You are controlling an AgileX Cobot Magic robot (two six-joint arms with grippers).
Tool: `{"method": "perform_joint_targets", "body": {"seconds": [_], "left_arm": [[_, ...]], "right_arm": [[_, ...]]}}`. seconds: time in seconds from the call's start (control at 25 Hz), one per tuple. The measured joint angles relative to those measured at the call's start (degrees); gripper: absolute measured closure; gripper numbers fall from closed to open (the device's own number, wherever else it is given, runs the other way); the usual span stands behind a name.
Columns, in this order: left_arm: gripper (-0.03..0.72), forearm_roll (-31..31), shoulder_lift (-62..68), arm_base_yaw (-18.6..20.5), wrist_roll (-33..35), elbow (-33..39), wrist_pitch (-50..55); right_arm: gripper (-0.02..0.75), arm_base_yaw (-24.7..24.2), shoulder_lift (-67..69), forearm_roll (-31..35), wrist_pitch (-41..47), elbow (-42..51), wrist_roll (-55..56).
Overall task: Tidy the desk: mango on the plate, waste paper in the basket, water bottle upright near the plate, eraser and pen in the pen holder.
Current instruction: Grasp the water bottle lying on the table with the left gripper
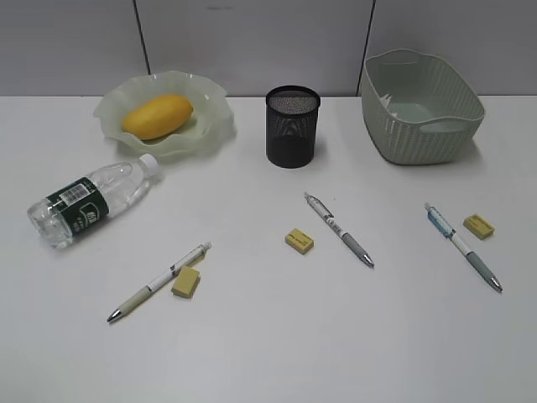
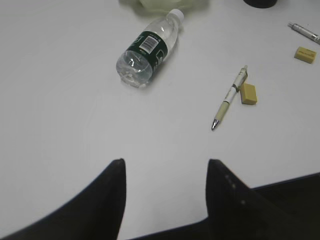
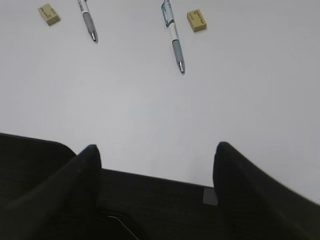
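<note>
Backing onto grey wall panels, white desk [image 1: 268, 336]; left gripper [image 2: 165, 172] and right gripper [image 3: 156, 155] wide, empty.

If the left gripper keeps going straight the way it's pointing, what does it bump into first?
Probably just the bare desk. The open left gripper points at empty tabletop; the lying water bottle is farther ahead, the pen off to the right. Depth is hard to judge.

Across the top of the frame, a pale grey panelled wall [image 1: 252, 42] split by dark vertical seams; soft, even light throughout.
</note>
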Motion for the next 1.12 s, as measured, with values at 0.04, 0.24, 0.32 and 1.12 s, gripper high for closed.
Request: {"method": "perform_joint_targets", "body": {"seconds": [0.04,0.24,0.32,1.12], "left_arm": [[0.295,0.0,0.0,0.0,0.0,0.0,0.0],[0.295,0.1,0.0,0.0,0.0,0.0,-0.3],[0.295,0.1,0.1,0.0,0.0,-0.1,-0.9],[0.123,0.2,47.8,0.0,3.1,-13.6,-10.3]], "right_arm": [[0.188,0.0,0.0,0.0,-0.2,0.2,0.0],[0.197,0.0,0.0,0.0,-1.2,0.7,0.0],[0.206,0.0,0.0,0.0,-1.2,0.7,0.0],[0.219,0.0,0.0,0.0,-1.3,0.8,0.0]]}}
